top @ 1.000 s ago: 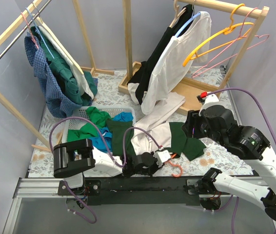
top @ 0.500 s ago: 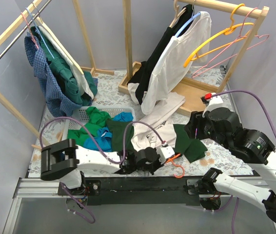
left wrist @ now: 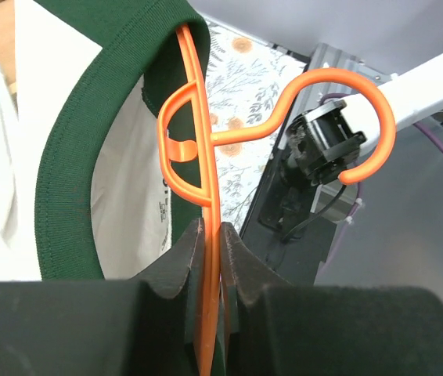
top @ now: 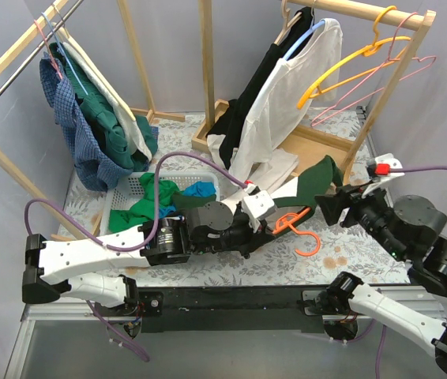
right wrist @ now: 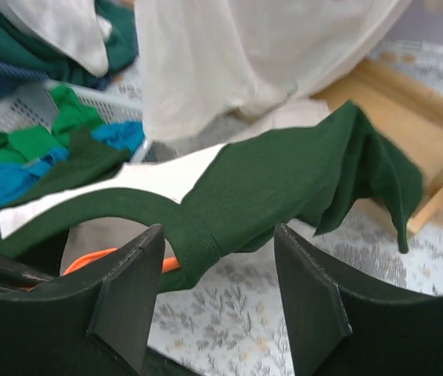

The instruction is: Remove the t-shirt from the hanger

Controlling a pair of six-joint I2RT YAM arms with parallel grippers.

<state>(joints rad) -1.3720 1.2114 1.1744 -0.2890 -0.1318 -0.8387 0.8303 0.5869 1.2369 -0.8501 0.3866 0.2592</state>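
Floral tabletop; dark green t-shirt draped, collar over orange hanger.

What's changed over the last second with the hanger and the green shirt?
The left gripper clamped the orange hanger and raised it almost straight up. The green t-shirt lifted off the table with it. The right gripper shifted right, jaws open just short of the shirt. The basket and racked clothes stayed put.

Free: worktop strip, front right. Obstacles: green t-shirt centre; laundry basket left; wooden rack base and hanging white shirt rear.
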